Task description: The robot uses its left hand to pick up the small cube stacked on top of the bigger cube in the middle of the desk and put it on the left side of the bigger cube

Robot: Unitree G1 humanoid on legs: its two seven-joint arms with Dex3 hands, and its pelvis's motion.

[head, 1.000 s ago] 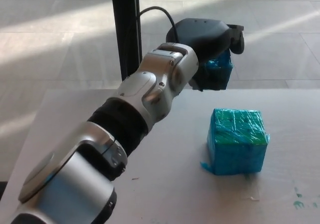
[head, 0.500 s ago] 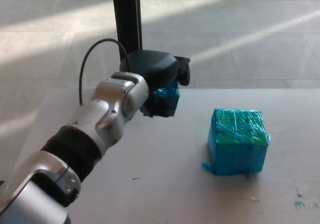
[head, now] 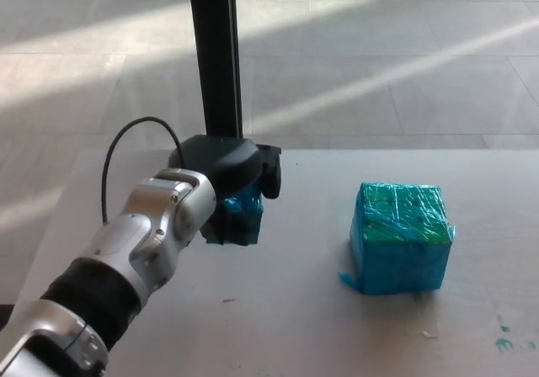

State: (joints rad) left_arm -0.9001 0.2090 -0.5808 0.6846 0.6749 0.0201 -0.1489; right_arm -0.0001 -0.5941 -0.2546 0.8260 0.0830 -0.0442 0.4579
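Left hand (head: 229, 168) closed around small cube (head: 242, 215), low over desk (head: 295, 310), left of bigger cube (head: 400, 236).

Daylight fills the scene, bright and slightly cool. Broad sunlit bands slant across the tiled floor (head: 379, 66) beyond the pale desk (head: 295, 310), with soft shade between them. The silver forearm (head: 143, 242) carries mild highlights, no harsh glare. The bigger cube (head: 399, 237) casts a faint shadow at its base, and its wrapping glints a little. Under the black left hand (head: 229, 168) the small cube (head: 242, 217) sits in shade, perhaps slightly blurred. Focus is fair throughout.
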